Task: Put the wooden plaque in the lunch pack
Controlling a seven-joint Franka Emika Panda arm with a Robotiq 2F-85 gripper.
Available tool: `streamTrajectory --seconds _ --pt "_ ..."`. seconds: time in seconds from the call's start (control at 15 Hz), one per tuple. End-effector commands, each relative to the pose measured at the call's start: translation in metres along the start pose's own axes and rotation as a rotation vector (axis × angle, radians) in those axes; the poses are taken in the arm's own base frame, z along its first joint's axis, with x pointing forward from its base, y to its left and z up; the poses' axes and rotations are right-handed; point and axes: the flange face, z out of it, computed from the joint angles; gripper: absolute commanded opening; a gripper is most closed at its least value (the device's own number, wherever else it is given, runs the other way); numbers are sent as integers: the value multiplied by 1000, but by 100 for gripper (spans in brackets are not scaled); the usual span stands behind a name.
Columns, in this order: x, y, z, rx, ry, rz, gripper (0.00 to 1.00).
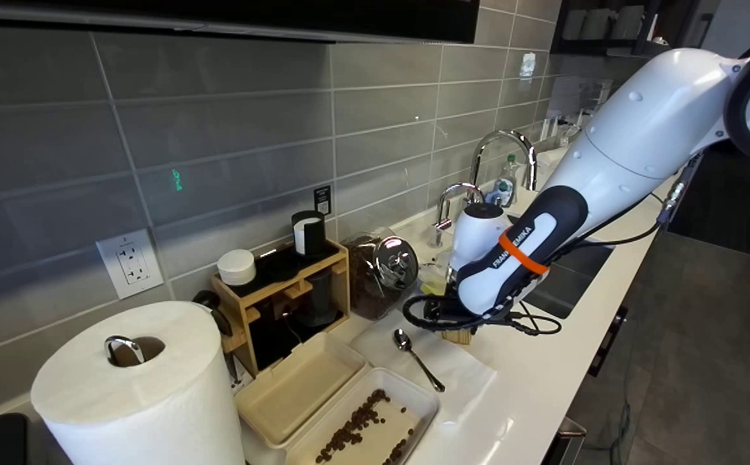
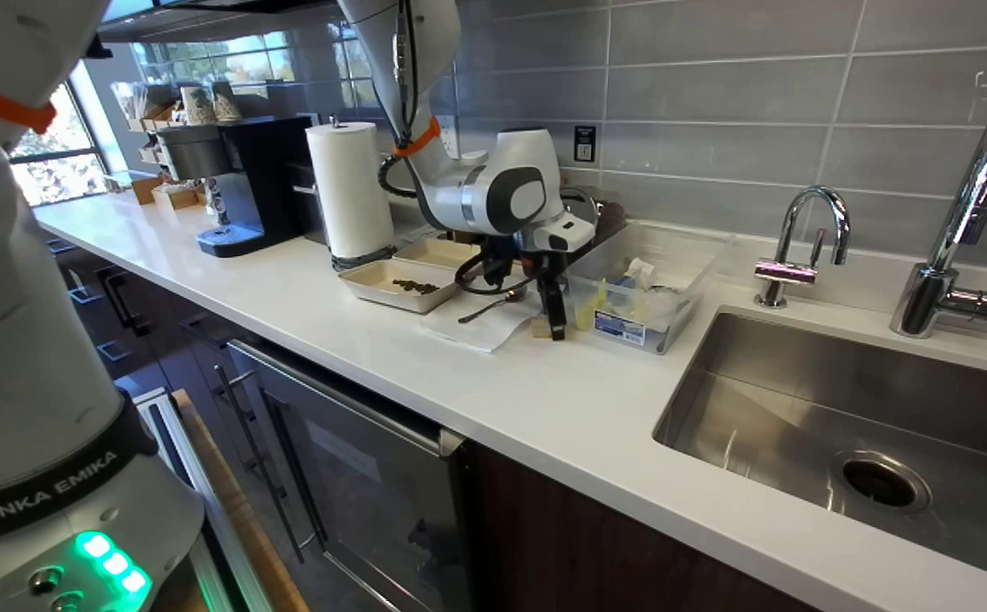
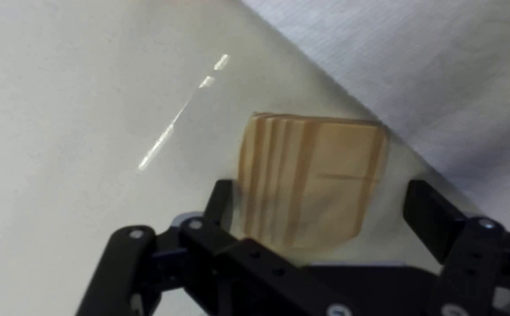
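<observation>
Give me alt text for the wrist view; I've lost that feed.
Open gripper, its two black fingers on either side of the wooden plaque, a striped tan block on the white counter. A gap shows between plaque and the picture's right finger. White paper covers the upper right.

a glossy grey-tiled wall (image 1: 239, 135) runs behind a white countertop (image 2: 578, 408) in both exterior views; a white outlet plate (image 1: 130, 263) is fixed to the wall; dark cabinet fronts (image 2: 561, 527) stand below the countertop; bright daylight fills a window (image 2: 58, 177) at the far end; the floor (image 1: 704, 303) is dark grey.
</observation>
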Motion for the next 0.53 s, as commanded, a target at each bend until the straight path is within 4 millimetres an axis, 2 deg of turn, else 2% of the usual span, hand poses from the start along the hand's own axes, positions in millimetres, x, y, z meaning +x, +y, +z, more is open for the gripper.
streamTrajectory --seconds 0.0,0.07,0.13,0.33,0.47 --pt "2 1 8 13 8 24 86" --pt "2 1 8 14 7 31 75" --pt "3 2 7 18 5 37 71" --pt "4 1 2 21 7 42 47" --pt "5 2 -4 15 11 39 44"
